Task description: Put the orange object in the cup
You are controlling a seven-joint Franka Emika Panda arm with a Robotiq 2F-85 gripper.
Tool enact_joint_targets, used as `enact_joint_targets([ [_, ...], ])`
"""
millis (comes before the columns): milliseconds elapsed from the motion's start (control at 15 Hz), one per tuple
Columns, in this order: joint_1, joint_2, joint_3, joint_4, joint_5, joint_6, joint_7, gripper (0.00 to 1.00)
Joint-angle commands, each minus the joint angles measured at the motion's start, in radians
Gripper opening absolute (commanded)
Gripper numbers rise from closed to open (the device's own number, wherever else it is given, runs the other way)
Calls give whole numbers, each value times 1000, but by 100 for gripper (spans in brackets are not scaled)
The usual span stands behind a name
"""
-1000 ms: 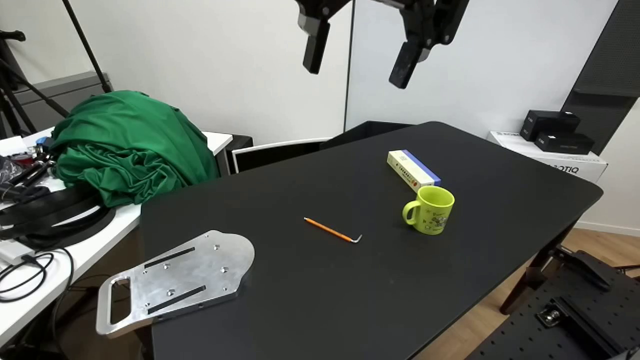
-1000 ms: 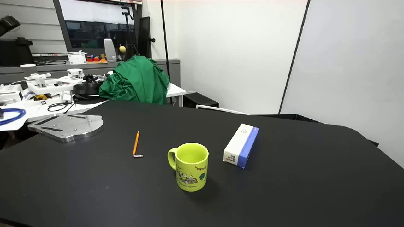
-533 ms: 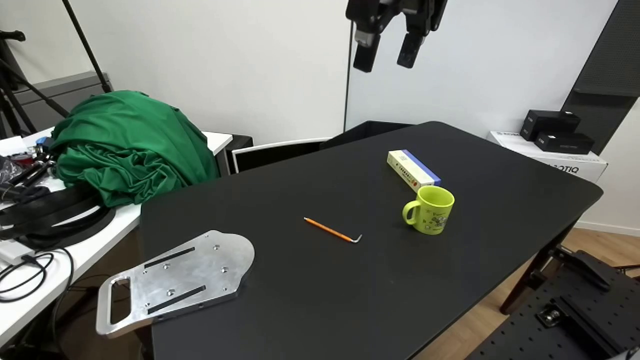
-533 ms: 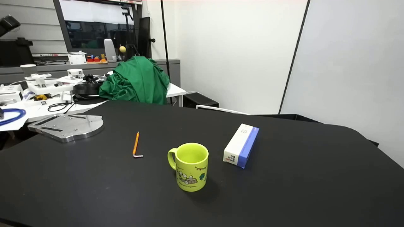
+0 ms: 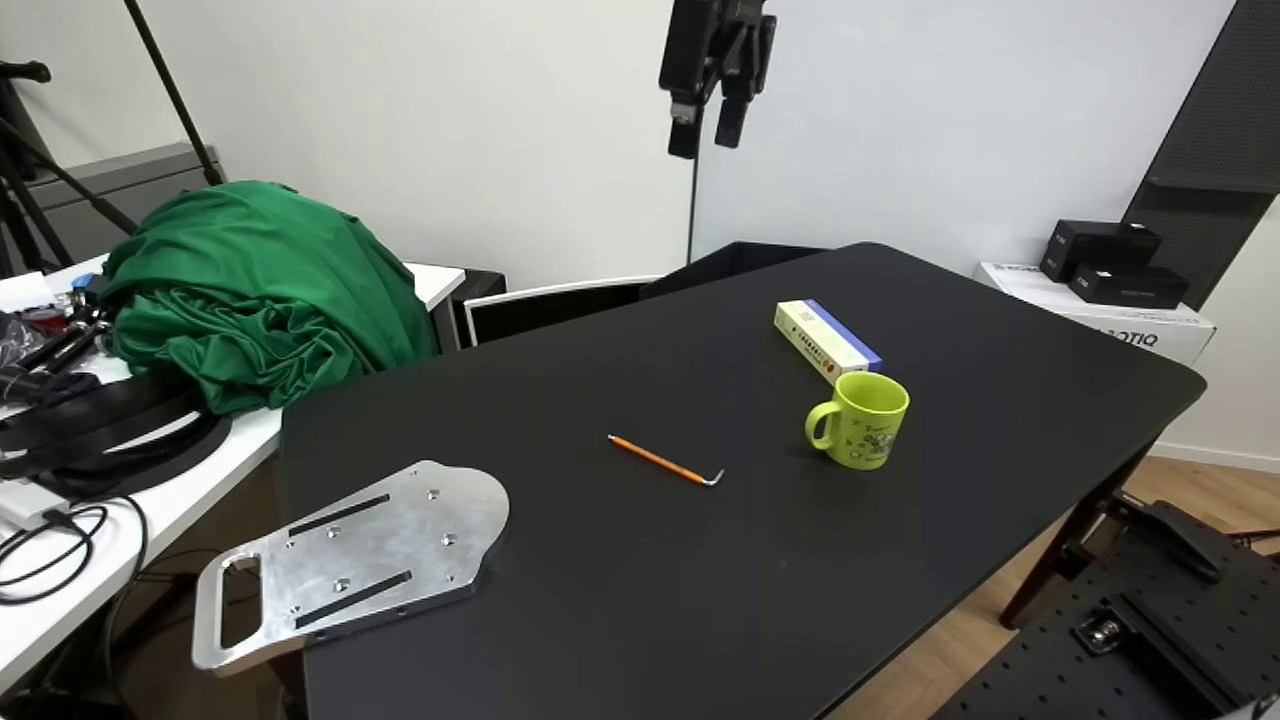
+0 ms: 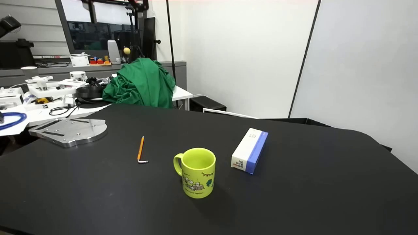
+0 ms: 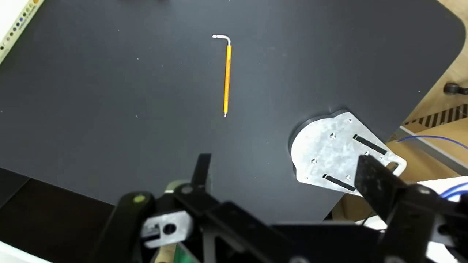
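My tool (image 7: pixel 285 164) hangs above the desk (image 7: pixel 109 128), its two fingers spread well apart across the bottom of the wrist view, gripping nothing; I judge this to be the approach. At lower right of that frame, partly hidden behind one finger, lies the metal plate (image 7: pixel 318 146). Beyond, at upper middle, the orange stick (image 7: pixel 227 78) lies flat on the desk, outside the cup, its bent silver tip toward the top edge. My next move turns on this: the stick lies up and left of the midpoint between my fingertips, just inside the line of the finger on the left of the frame, its long axis running nearly up and down, roughly square to the line my fingers close along. So I expect to need little turning, mainly travel up the frame, a shift leftward and a descent. Farther off, the lime-green cup (image 6: pixel 197 176) stands upright, lower middle of an exterior view, with the stick to its left. Past it, higher and to the right, lies the blue and white box (image 6: pixel 249 150).
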Motion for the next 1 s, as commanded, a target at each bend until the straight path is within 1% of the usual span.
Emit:
enact_joint_targets([
  [0,-13,205,37,151,-7,36,35,100],
  [133,-19,246,54,144,-6,106,78,100],
  [333,-28,284,66,80,0,264,147,100],
  [400,-32,300,69,72,10,287,164,100],
  [467,-34,317,70,64,-4,298,200,100],
  [533,-33,326,66,57,-36,297,274,100],
  [600,-42,318,78,70,-10,281,174,100],
  [733,-45,337,78,60,-17,294,216,100],
  [933,-45,338,77,59,-18,295,229,100],
])
